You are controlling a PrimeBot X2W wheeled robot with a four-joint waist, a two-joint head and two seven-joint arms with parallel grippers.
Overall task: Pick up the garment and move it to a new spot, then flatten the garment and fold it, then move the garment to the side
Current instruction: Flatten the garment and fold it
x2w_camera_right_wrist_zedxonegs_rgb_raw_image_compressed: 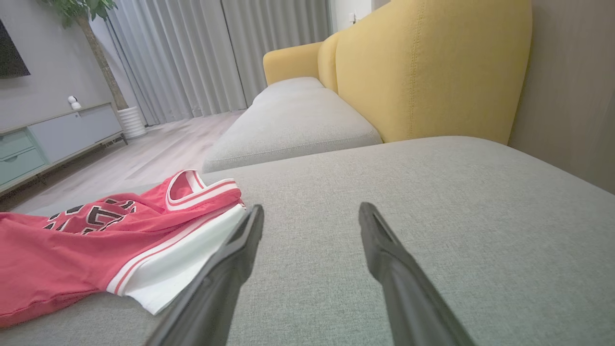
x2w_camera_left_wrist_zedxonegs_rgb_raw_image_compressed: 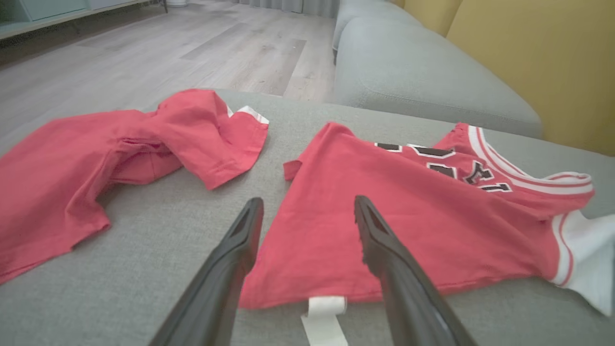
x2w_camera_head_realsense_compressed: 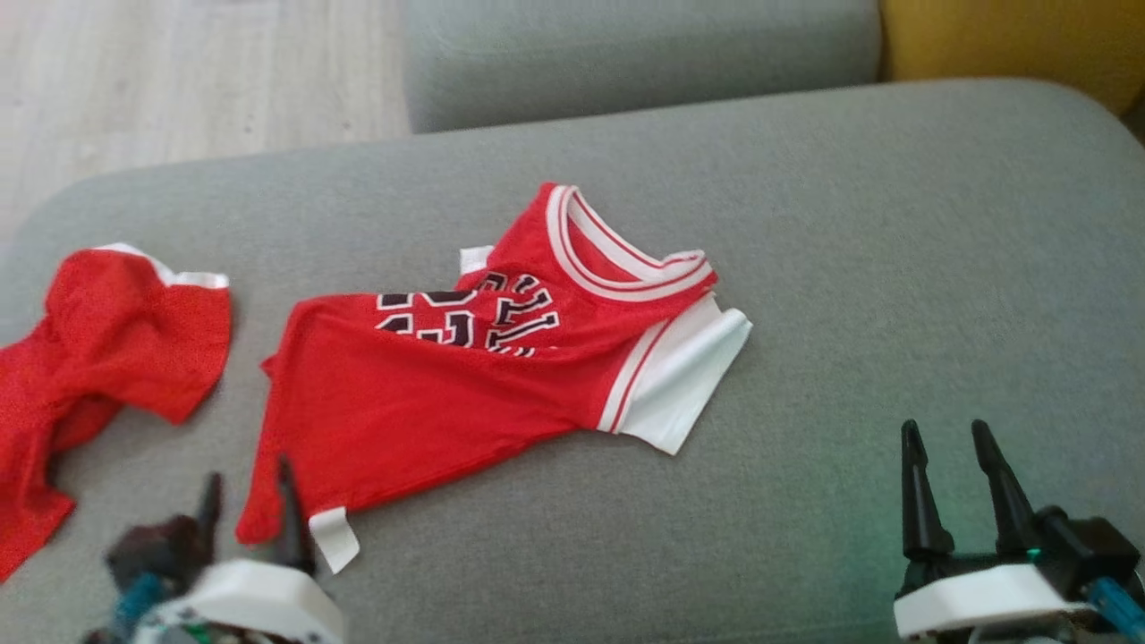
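Red basketball jersey (x2w_camera_head_realsense_compressed: pixel 429 394), white trim, black lettering, lies rumpled mid-cushion on grey sofa seat (x2w_camera_head_realsense_compressed: pixel 894 268); hem and white tag (x2w_camera_head_realsense_compressed: pixel 333 537) toward near edge. Second red garment (x2w_camera_head_realsense_compressed: pixel 107 349) bunched at cushion's left edge, near jersey, not touching. Left gripper (x2w_camera_head_realsense_compressed: pixel 249 510) at hem, fingers spread, gripping nothing. Right gripper (x2w_camera_head_realsense_compressed: pixel 945 465) by near-right corner, fingers spread over bare fabric. Yellow backrest (x2w_camera_right_wrist_zedxonegs_rgb_raw_image_compressed: pixel 423 72) past far-right corner; pale wood floor (x2w_camera_head_realsense_compressed: pixel 179 72), grey curtains (x2w_camera_right_wrist_zedxonegs_rgb_raw_image_compressed: pixel 192 53) beyond.
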